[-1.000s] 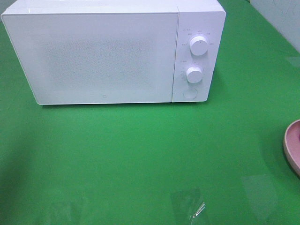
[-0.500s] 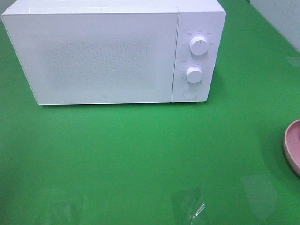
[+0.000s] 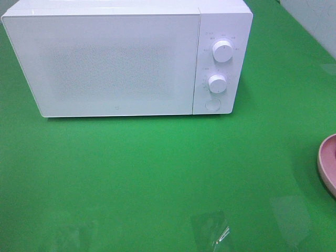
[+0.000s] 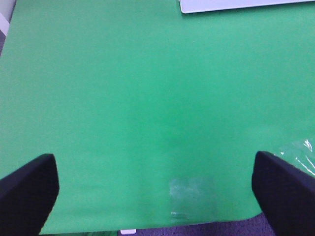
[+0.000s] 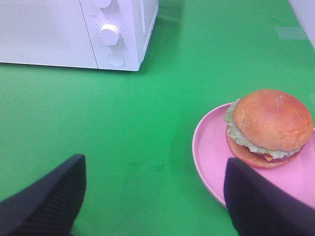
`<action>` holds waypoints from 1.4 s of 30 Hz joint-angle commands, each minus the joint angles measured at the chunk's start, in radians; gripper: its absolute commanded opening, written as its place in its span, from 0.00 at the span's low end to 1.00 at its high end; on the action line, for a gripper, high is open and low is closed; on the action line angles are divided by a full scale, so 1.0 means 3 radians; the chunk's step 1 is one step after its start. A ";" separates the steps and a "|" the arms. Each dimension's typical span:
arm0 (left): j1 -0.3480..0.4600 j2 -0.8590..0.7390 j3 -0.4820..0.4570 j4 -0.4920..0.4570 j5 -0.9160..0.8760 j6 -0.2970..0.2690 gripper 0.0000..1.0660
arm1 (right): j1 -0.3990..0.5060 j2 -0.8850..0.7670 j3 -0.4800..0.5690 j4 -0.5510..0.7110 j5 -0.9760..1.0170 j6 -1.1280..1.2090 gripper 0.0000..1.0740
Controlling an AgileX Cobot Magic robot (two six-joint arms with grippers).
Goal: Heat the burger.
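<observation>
- The burger (image 5: 268,129) sits on the pink plate (image 5: 209,147), out at the right edge of the green table (image 3: 157,173); the high view catches only a sliver of plate rim and no burger at all.
- The right gripper (image 5: 155,196) hangs over bare cloth just beside the plate, jaws spread wide and empty, with the burger ahead and off to one side of the gap (nearer one fingertip than the other).
- The left gripper (image 4: 155,189) is also wide open and empty, over bare cloth well away from the plate, so the right arm looks the nearer one.
- The burger is round, with no long axis to line up on.
- The microwave (image 3: 121,58) stands at the back with its door shut, two dials (image 3: 223,51) and a round button (image 3: 212,104) on its panel.
- There is small print around the dials and a tiny mark low on the door, all too small to read.
</observation>
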 commanded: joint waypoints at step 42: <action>0.0013 -0.0930 0.0007 -0.0030 -0.0053 0.0010 0.94 | -0.0020 -0.0057 0.0000 -0.0017 -0.0050 -0.0030 0.71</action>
